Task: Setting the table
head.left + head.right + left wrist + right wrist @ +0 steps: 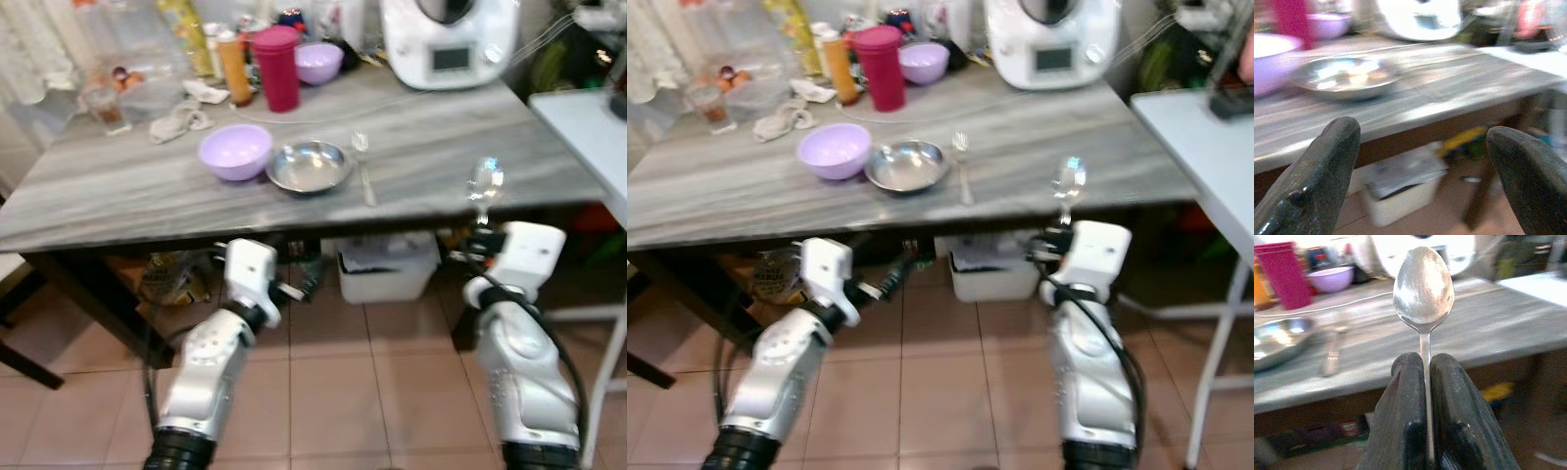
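Note:
A steel bowl (pixel 310 166) sits near the front of the grey table (pixel 118 196), with a lilac bowl (pixel 235 152) to its left and a fork (pixel 363 166) to its right. My right gripper (pixel 1425 382) is shut on the handle of a steel spoon (pixel 1423 286), held level, pointing forward over the table's front edge, right of the fork; the spoon (pixel 484 182) shows there in the left eye view. My left gripper (pixel 1420 161) is open and empty, in front of the table's front edge, facing the steel bowl (pixel 1342 78).
At the back stand a red tumbler (pixel 277 67), an orange bottle (pixel 234 67), a second lilac bowl (pixel 318 62), a white kitchen machine (pixel 449 41), a cloth (pixel 181 119) and a glass (pixel 106 106). A white bin (pixel 387 266) sits under the table. A white side table (pixel 588 137) stands at the right.

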`<state>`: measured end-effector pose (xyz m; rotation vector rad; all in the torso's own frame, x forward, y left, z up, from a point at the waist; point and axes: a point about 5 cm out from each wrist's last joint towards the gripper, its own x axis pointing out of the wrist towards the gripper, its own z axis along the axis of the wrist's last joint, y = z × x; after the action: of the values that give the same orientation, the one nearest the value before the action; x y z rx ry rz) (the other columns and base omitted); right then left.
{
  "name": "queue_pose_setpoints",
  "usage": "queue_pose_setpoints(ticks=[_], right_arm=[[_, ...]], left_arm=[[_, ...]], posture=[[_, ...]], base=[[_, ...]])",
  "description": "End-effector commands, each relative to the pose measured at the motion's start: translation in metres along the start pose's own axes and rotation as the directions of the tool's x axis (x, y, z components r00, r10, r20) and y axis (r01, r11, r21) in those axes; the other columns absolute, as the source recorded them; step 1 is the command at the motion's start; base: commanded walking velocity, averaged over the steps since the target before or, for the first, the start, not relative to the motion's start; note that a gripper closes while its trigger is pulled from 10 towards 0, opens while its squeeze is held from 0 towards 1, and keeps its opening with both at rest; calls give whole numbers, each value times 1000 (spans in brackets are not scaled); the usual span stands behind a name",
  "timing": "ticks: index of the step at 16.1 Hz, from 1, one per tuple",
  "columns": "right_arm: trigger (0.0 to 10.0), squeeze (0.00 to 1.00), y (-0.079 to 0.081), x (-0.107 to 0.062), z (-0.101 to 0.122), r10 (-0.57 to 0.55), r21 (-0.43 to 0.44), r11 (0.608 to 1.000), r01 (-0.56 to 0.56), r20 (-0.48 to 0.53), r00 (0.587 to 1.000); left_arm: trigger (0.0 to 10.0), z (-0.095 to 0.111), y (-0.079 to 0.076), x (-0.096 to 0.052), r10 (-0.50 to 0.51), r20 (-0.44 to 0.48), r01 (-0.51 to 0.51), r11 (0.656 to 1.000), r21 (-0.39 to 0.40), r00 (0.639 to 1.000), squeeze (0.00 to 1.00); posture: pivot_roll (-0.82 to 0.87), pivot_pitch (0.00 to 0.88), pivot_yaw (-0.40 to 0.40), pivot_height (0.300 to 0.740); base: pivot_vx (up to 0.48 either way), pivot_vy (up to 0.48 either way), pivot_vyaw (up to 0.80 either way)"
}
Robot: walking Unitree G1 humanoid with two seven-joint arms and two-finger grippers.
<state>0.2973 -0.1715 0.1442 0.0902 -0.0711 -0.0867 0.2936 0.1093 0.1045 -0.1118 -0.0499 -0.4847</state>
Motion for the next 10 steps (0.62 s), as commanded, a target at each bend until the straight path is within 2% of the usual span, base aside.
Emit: queue_pose_setpoints(ticks=[1,3,5,6,7,8,10], right_arm=[[10000,0,7,3,-2,42,-1,999,-42,-8,999],[10000,0,11,7,-2,66,0,998,-66,-13,998],[10000,0,19,13,-4,90,7,996,-90,-21,996],[10000,0,23,15,-7,110,12,994,-109,-31,993],[10000,0,36,19,-8,160,18,987,-159,-35,987],[10000,0,42,21,-9,183,23,983,-183,-37,982],[10000,0,50,26,-5,228,10,974,-228,-22,973]], left_arm=[[10000,1,10,-7,88,-7,-88,996,17,996,0],[10000,4,16,-15,142,-1,-141,989,34,990,0],[10000,5,29,-29,214,9,-214,974,78,977,0],[10000,5,38,-38,274,13,-274,955,112,962,0],[10000,11,53,-54,361,34,-363,921,143,932,0],[10000,12,58,-62,399,41,-400,901,166,916,0],[10000,16,71,-81,511,60,-510,831,223,858,0]], posture=[[-234,80,59,740],[-187,91,45,740],[-135,99,13,740],[-110,94,0,740],[-58,80,-36,740],[-46,83,-42,740],[-22,93,-38,740]], base=[[0,0,0],[0,0,0],[0,0,0],[0,0,0],[0,0,0],[0,0,0],[0,0,0]])
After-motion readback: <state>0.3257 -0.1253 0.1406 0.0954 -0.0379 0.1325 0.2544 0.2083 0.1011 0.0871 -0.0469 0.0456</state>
